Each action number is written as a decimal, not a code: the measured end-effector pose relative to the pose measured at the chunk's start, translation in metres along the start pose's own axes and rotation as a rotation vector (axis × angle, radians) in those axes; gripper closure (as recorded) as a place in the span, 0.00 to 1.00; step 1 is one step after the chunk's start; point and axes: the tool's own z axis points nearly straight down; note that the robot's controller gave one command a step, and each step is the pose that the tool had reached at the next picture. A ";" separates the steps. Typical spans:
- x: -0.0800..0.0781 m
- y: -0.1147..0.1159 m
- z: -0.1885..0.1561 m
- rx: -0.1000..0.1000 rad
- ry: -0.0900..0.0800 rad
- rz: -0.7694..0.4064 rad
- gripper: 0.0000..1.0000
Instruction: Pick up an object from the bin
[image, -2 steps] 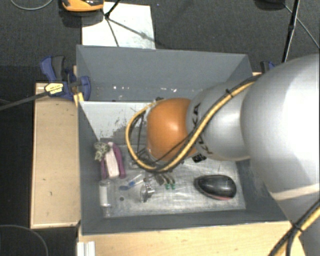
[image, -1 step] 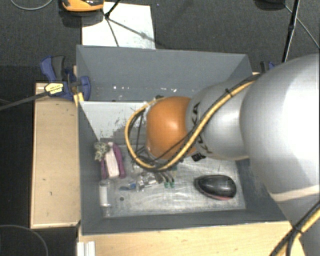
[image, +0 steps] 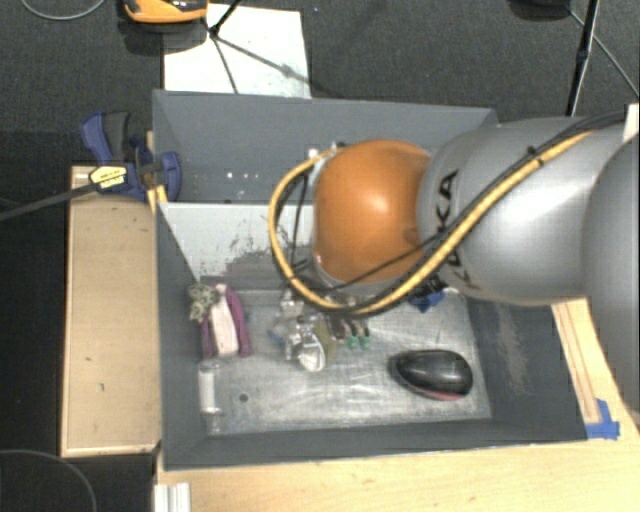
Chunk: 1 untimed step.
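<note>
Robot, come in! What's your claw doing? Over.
Claw low in grey metal bin. Small green piece beside it. Black oval mouse view-right, pink-purple piece view-left, both apart.

Blocked over centre and right of bin (image: 330, 438) by arm (image: 520, 210) and orange wrist cover (image: 365, 205), both hanging above back half of floor. Tight under cover: gripper (image: 305, 345) low at mid-floor, green bits (image: 355, 340) just beside it, blue piece (image: 428, 296) behind. Crowded on left: purple-pink object (image: 225, 325) near left wall, greenish clump (image: 205, 297) at its far end, clear vial (image: 208, 385) nearer front. Open along front strip between vial and black mouse (image: 432, 373). Open again right of mouse, towards right wall.
</note>
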 end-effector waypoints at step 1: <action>0.007 0.021 -0.037 0.000 0.002 -0.041 1.00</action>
